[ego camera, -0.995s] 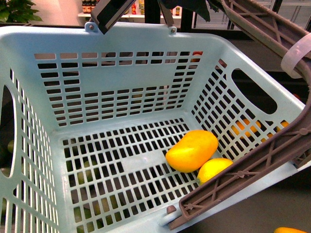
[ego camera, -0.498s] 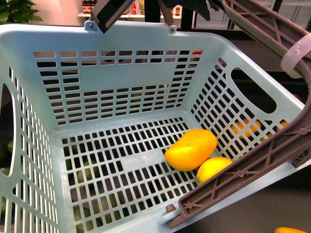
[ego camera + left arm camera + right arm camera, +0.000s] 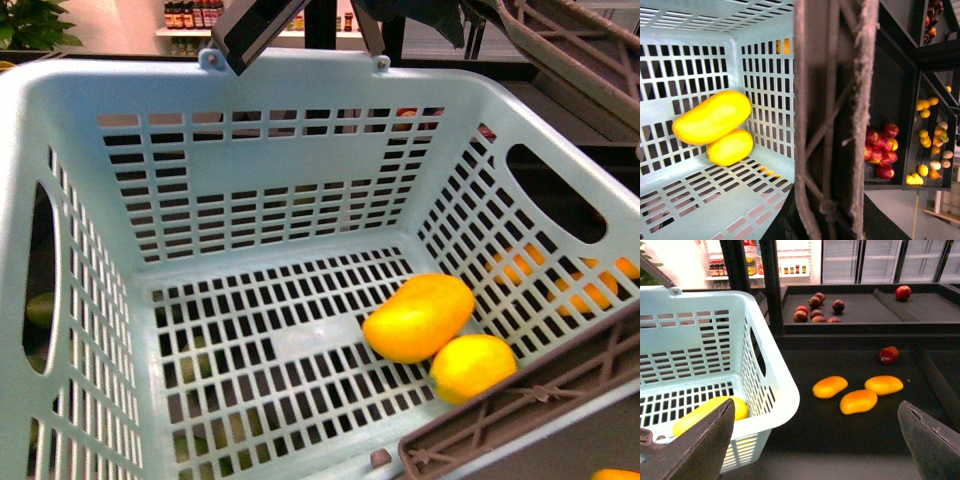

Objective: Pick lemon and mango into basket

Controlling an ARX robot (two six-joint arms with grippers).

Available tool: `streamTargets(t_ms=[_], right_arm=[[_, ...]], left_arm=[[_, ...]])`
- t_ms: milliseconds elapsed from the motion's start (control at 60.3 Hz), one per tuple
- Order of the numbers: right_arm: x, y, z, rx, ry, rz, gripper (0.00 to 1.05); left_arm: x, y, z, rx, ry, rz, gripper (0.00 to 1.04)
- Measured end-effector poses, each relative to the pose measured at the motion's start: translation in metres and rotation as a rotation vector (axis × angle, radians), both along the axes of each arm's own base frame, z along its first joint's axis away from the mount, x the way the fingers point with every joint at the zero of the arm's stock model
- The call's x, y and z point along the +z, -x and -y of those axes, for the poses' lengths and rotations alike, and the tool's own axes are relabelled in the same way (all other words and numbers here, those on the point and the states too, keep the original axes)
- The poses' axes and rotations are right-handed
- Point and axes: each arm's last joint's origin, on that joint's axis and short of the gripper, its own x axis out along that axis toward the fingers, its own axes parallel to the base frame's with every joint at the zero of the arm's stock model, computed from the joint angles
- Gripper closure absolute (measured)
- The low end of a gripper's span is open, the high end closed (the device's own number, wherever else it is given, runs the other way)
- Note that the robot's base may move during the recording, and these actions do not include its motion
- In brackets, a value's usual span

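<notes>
The right pincer [image 3: 815, 440] stands wide open and empty over the dark shelf beside the basket [image 3: 300, 90]. The left pincer appears clamped on the basket handle, though it is hidden. Mango [image 3: 418, 317] and lemon [image 3: 472, 367] lie touching on the basket floor, shifted slightly rightward since a second ago.

Lighting: bright, even overhead; basket [image 3: 300, 190] softly shadowed, mango [image 3: 420, 315] oversaturated; left wrist handle [image 3: 832, 120] blurred close-up; right wrist background cabinets [image 3: 880, 260] overexposed.
</notes>
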Motion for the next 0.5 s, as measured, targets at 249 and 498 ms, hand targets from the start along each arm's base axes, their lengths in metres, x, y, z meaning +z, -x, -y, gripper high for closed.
streamTargets(t_ms=[249,498], right_arm=[[0.0,0.0,-0.0001,0.002,0.0,0.0,0.09],[-0.0002,0.0,-0.0001,0.003,0.0,-0.002,0.09]], left_arm=[[0.0,-0.0013,-0.0017,0.021,-0.002,0.001,0.99],[0.0,-0.0035,-0.0046,0.035,-0.015,0.012,0.99]])
